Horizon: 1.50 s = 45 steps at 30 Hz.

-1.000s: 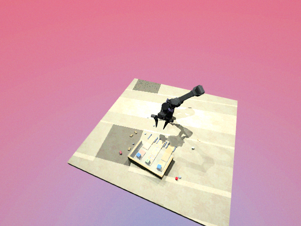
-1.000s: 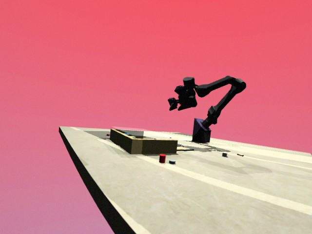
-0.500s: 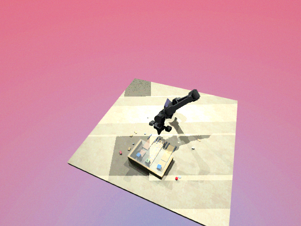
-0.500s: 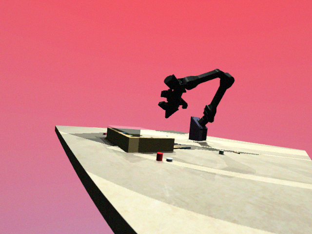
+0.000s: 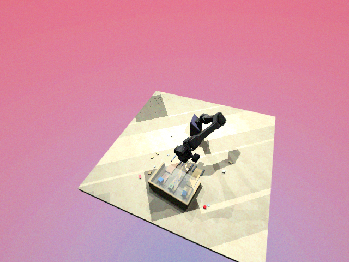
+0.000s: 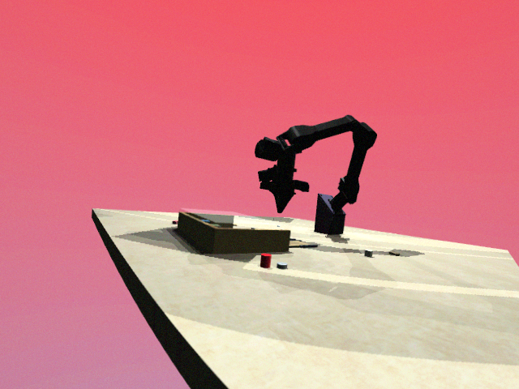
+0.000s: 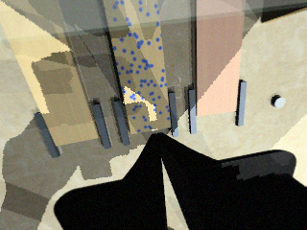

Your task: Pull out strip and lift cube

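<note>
We find the black claw pinched together on nothing, hovering above the near end of the blue-dotted yellow strip. Its green labelled cube sits far inside the glass-covered wooden box, so we judge the strip must be dragged out first.

My station: bare test platform, no room around it. Square beige slab hangs against pink-to-violet backdrop, no walls, no furniture. I see single black arm bolted to dark wedge base, low open-topped wooden box under clear cover, small coloured blocks scattered about. Reads as robot trial bench, not home or shop.
</note>
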Each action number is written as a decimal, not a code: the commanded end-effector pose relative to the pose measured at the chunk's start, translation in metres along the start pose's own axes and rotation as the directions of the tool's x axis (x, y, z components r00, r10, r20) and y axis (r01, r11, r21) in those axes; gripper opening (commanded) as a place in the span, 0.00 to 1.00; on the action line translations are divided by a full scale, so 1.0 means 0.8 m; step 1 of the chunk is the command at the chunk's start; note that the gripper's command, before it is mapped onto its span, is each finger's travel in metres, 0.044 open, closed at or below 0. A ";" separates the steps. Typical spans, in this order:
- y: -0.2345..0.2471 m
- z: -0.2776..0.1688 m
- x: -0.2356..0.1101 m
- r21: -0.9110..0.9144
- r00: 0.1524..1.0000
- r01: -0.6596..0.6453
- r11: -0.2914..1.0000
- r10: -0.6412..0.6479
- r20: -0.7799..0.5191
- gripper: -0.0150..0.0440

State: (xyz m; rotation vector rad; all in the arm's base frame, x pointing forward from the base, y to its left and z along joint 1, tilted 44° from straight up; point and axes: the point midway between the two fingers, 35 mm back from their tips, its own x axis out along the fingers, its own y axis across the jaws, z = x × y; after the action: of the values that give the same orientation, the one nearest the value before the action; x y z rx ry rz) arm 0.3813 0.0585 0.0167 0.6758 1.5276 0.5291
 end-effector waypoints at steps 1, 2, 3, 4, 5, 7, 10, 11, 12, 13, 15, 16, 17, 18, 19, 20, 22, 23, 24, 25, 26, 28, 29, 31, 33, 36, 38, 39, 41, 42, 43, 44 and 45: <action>0.002 -0.001 0.006 0.000 0.999 0.013 1.000 -0.013 -0.047 0.25; 0.002 -0.001 0.006 0.000 0.999 0.013 1.000 -0.013 -0.047 0.25; 0.002 -0.001 0.006 0.000 0.999 0.013 1.000 -0.013 -0.047 0.25; 0.002 -0.001 0.006 0.000 0.999 0.013 1.000 -0.013 -0.047 0.25; 0.002 -0.001 0.007 0.000 0.999 0.013 1.000 -0.013 -0.047 0.25; 0.001 -0.001 0.011 0.000 0.999 0.013 1.000 -0.013 -0.047 0.25; 0.001 -0.001 0.017 0.000 0.999 0.013 1.000 -0.013 -0.047 0.25; 0.001 -0.001 0.019 0.000 0.999 0.013 1.000 -0.013 -0.047 0.25; 0.001 -0.001 0.021 0.000 0.999 0.013 1.000 -0.013 -0.047 0.25; 0.001 0.000 0.023 0.000 0.999 0.013 1.000 -0.013 -0.047 0.25; 0.001 0.000 0.027 0.000 0.999 0.013 1.000 -0.013 -0.047 0.25; 0.001 0.000 0.029 0.000 0.999 0.013 1.000 -0.013 -0.047 0.25; 0.001 0.000 0.031 0.000 0.999 0.013 1.000 -0.013 -0.047 0.25; 0.001 0.000 0.034 0.000 0.999 0.013 1.000 -0.013 -0.047 0.25; 0.001 0.000 0.036 0.000 0.999 0.013 1.000 -0.013 -0.047 0.25; 0.001 -0.001 0.038 0.000 0.999 0.013 1.000 -0.013 -0.047 0.25; 0.001 -0.001 0.042 0.000 0.999 0.013 1.000 -0.013 -0.047 0.25; 0.001 -0.001 0.044 0.000 0.999 0.013 1.000 -0.013 -0.047 0.25; 0.001 -0.001 0.046 0.000 0.999 0.013 1.000 -0.013 -0.047 0.25; 0.001 -0.001 0.048 0.000 0.999 0.013 1.000 -0.013 -0.047 0.25; 0.001 -0.001 0.050 0.000 0.999 0.013 1.000 -0.013 -0.047 0.25; 0.001 -0.001 0.054 0.000 0.999 0.012 1.000 -0.012 -0.047 0.25; 0.001 -0.001 0.056 0.000 0.999 0.012 1.000 -0.012 -0.047 0.25; 0.001 -0.001 0.060 0.000 0.999 0.012 1.000 -0.012 -0.047 0.25; 0.001 -0.002 0.064 0.000 0.999 0.012 1.000 -0.012 -0.047 0.25; 0.001 -0.002 0.070 0.000 0.999 0.011 1.000 -0.011 -0.047 0.25; 0.002 -0.002 0.075 0.000 0.999 0.011 1.000 -0.011 -0.047 0.25; 0.002 -0.002 0.077 0.000 0.999 0.011 1.000 -0.011 -0.047 0.25; 0.002 -0.002 0.081 0.000 0.999 0.011 1.000 -0.010 -0.047 0.25; 0.002 -0.003 0.083 0.000 0.999 0.010 1.000 -0.010 -0.047 0.25; 0.002 -0.003 0.085 0.000 0.999 0.010 1.000 -0.010 -0.047 0.25; 0.002 -0.003 0.087 0.000 0.999 0.010 1.000 -0.010 -0.047 0.25; 0.002 -0.003 0.089 0.000 0.999 0.010 1.000 -0.010 -0.047 0.25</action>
State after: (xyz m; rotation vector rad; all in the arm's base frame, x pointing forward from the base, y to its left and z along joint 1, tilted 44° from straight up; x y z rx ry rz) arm 0.3818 0.1031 -0.0268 0.6510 1.5640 0.5398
